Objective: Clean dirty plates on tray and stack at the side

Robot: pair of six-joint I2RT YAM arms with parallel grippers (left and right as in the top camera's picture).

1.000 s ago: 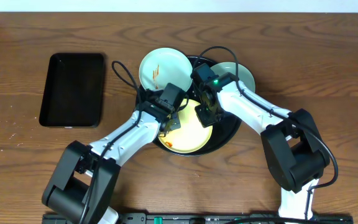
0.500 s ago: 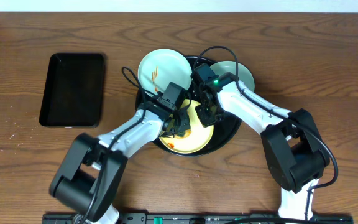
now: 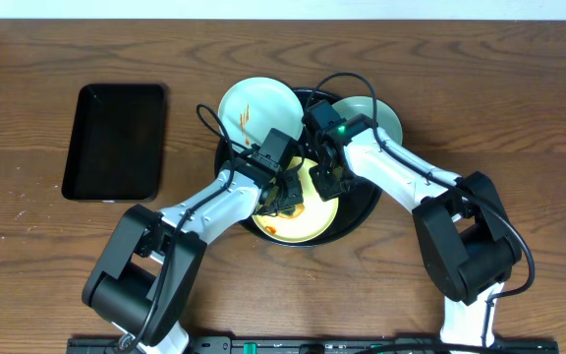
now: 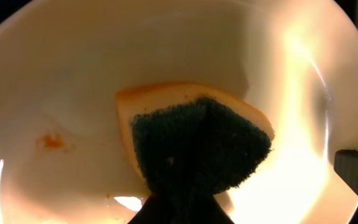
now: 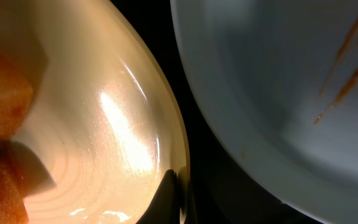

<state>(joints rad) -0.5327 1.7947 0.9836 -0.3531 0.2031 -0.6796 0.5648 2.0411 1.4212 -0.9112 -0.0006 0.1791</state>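
Note:
The pale yellow plate lies at the front of the round black tray, with sauce smears near its front rim. My left gripper is shut on a green-and-orange sponge and presses it on the yellow plate, beside a sauce spot. My right gripper is shut on the yellow plate's rim. A mint plate with sauce streaks leans on the tray's back left; it also shows in the right wrist view. The second mint plate is partly hidden by the right arm.
A rectangular black tray lies on the wooden table to the left. Both arms cross over the round tray, and their cables loop above it.
My left gripper with the sponge moved right, further onto the yellow plate, then stayed almost still. The right gripper kept its hold on the rim.

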